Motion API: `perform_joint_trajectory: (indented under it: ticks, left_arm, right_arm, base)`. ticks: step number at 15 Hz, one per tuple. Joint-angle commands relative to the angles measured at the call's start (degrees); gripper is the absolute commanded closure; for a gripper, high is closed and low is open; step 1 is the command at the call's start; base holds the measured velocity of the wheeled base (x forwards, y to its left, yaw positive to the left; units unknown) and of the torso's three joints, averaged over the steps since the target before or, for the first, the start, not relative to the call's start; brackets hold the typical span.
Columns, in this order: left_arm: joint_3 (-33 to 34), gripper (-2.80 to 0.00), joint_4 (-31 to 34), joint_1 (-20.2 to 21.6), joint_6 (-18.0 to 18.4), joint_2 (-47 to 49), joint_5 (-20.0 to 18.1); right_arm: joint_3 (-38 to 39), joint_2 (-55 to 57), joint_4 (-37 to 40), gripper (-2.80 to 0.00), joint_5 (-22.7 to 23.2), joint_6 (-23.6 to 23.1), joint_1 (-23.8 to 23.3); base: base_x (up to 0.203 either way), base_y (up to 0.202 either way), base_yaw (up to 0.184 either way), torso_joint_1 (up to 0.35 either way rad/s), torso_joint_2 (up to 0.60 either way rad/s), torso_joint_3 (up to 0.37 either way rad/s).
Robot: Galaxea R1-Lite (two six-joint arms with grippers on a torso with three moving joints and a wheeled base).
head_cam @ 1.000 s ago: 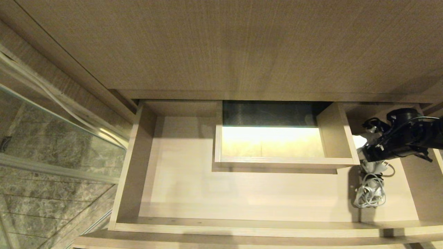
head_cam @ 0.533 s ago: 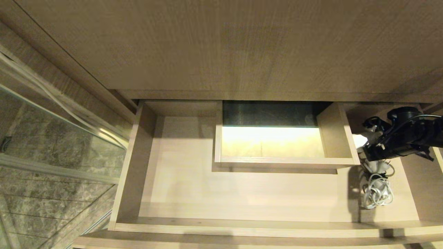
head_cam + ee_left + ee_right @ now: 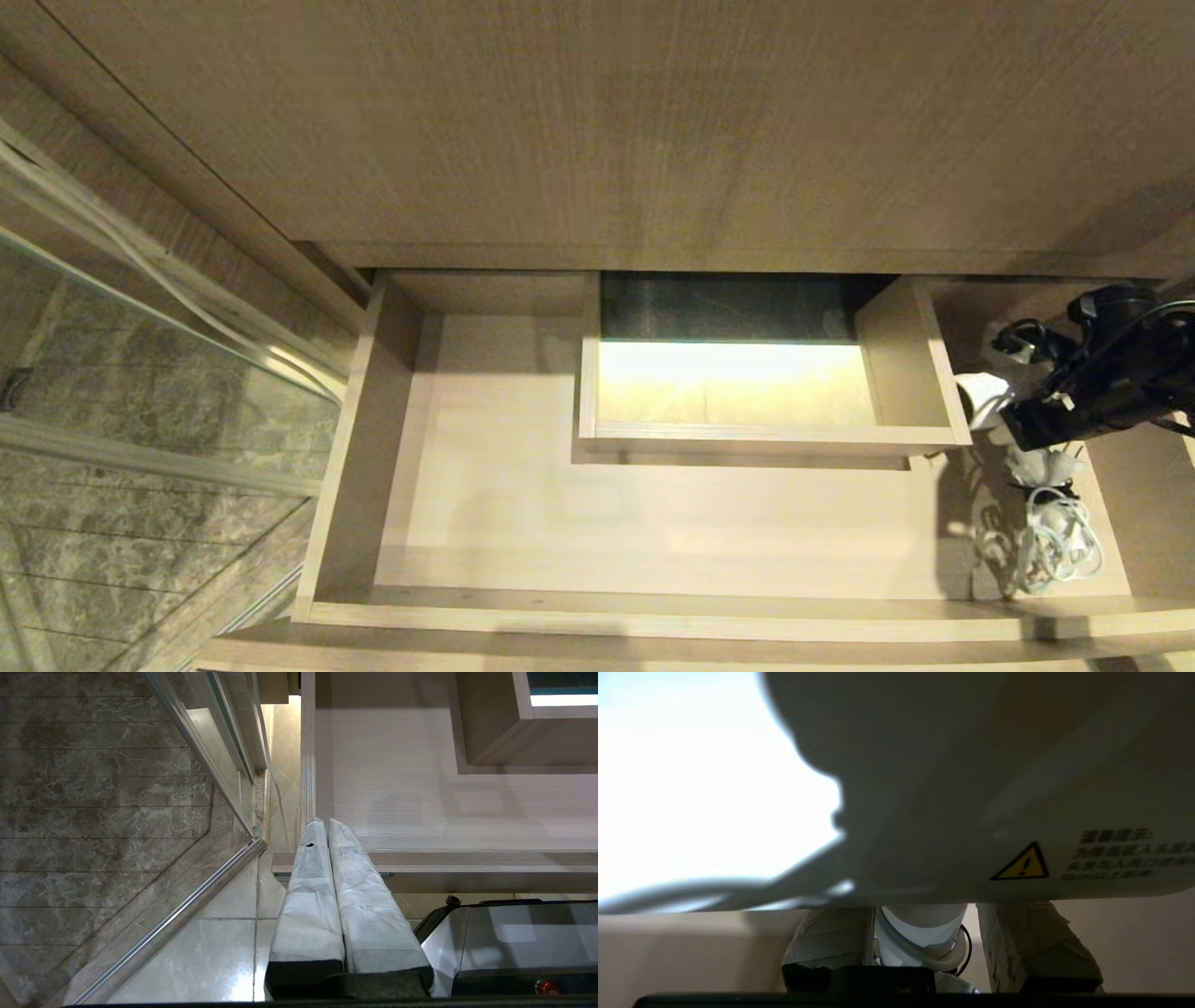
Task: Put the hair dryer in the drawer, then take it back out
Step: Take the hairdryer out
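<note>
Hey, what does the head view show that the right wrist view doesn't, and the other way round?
Only the head view shows the whole open drawer with its boxed cut-out, the bundled cord hanging over the drawer floor, and the glass partition to the robot's left. Only the right wrist view shows the yellow warning sticker and the padded fingers closed on the handle. Both show the hair dryer in the right gripper.
</note>
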Motion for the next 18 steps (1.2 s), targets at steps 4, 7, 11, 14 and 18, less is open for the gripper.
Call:
perform_joint_trajectory:
  ticks: [4, 7, 11, 14, 18]
  left_arm:
    - [0.04, 0.00, -0.01, -0.02, -0.04, 0.00, 0.01]
    - [0.00, 0.00, -0.01, 0.02, 0.01, 0.00, 0.01]
    - [0.00, 0.00, -0.01, 0.02, -0.02, 0.00, 0.01]
    - [0.09, 0.00, -0.01, 0.02, -0.07, 0.00, 0.01]
    - [0.00, 0.00, -0.01, 0.02, 0.00, 0.00, 0.01]
  right_arm:
    - [5.64, -7.99, 3.32, 0.00, 0.02, -3.06, -0.28]
    - [8.71, -12.34, 3.97, 0.00, 0.04, -3.40, -0.36]
    - [15.91, -24.12, 5.15, 0.00, -0.48, -4.70, -0.45]
    - [20.23, -34.00, 5.70, 0.00, -0.42, -5.12, -0.13]
    - [22.51, -50.41, 9.21, 0.00, -0.29, -6.79, 0.04]
  base:
    - [0.000, 0.000, 0.000, 0.000, 0.00, 0.000]
    - [0.000, 0.000, 0.000, 0.000, 0.00, 0.000]
    - [0.000, 0.000, 0.000, 0.000, 0.00, 0.000]
    - [0.000, 0.000, 0.000, 0.000, 0.00, 0.000]
    - [0.000, 0.000, 0.000, 0.000, 0.00, 0.000]
